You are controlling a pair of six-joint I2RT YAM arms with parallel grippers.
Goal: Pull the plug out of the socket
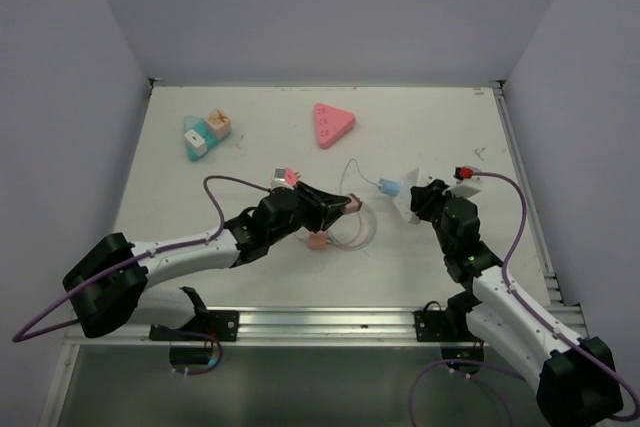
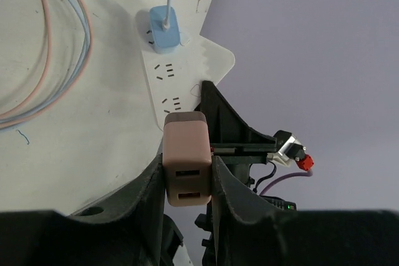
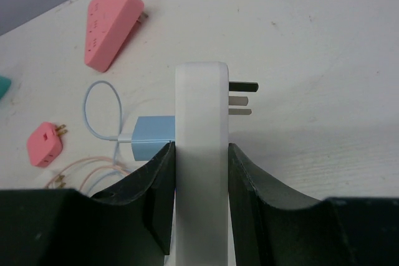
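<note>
My left gripper (image 1: pixel 347 205) is shut on a beige-pink plug (image 1: pixel 353 204), seen end-on between the fingers in the left wrist view (image 2: pixel 186 154). The plug is held well to the left of the white triangular socket (image 1: pixel 408 187), with a clear gap between them in the top view. My right gripper (image 1: pixel 424 201) is shut on that socket and holds it on edge (image 3: pixel 201 104). A blue plug (image 3: pixel 151 138) with a thin cable is plugged into the socket's left face, also visible in the top view (image 1: pixel 389 187). Metal prongs (image 3: pixel 242 98) stick out of the socket's right face.
A pink triangular socket (image 1: pixel 333 124) lies at the back centre. Teal (image 1: pixel 196 137) and tan (image 1: pixel 218 124) blocks sit at the back left. A small pink plug (image 1: pixel 317 241) and loose cable loops (image 1: pixel 355 232) lie between the grippers.
</note>
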